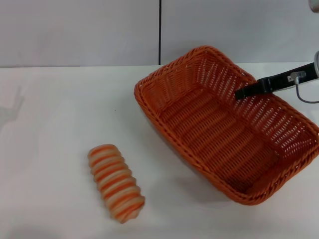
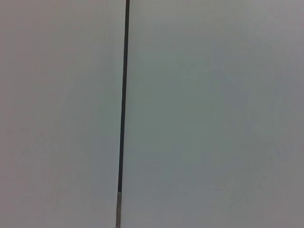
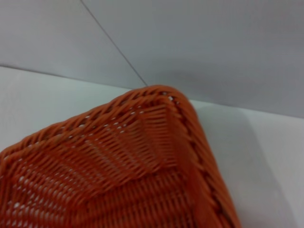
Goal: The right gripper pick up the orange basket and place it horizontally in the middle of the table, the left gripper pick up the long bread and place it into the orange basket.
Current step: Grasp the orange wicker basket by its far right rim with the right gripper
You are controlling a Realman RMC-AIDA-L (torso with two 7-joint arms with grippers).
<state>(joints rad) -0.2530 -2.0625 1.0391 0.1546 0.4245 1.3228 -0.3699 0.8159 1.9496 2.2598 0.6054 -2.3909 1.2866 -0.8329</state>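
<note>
The orange basket (image 1: 224, 129) lies diagonally on the right half of the white table (image 1: 50, 124), its long side running from the far middle toward the near right. Its far corner (image 3: 142, 156) fills the right wrist view. My right gripper (image 1: 240, 93) reaches in from the right edge as a black bar, its tip over the inside of the basket's far long wall. Only one dark finger shape shows. The long bread (image 1: 116, 182), striped orange and cream, lies on the table at the near left, apart from the basket. My left gripper is out of view.
A grey wall (image 1: 79, 30) with a dark vertical seam (image 2: 123, 95) stands behind the table. The left wrist view holds only that wall. Bare tabletop lies between the bread and the basket and across the far left.
</note>
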